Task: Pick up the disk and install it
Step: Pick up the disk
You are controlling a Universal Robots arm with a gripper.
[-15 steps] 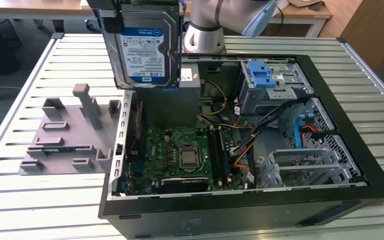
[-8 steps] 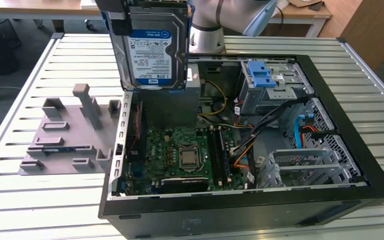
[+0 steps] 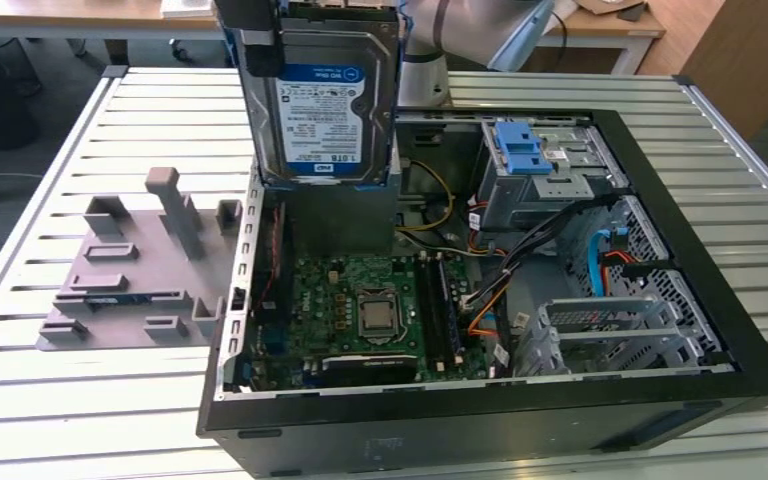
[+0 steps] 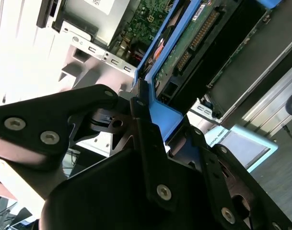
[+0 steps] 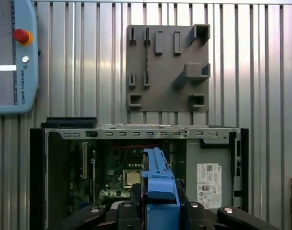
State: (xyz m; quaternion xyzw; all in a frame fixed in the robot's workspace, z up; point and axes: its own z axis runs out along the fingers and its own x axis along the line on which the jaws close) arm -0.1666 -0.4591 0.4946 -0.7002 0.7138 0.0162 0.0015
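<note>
Hanging upright over case, silver blue-framed disk, blue-and-white label, pinched by pincer.

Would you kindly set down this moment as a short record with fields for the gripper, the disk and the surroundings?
disk: upright, label toward the exterior view, lifted above the open computer case, not in any bay
gripper: shut on the disk, on its blue frame
computer case: lying on its side, motherboard exposed
blue latch piece: on the metal drive cage inside the case
grey fixture plate: on the slatted table, on the exterior view's left of the case
</note>
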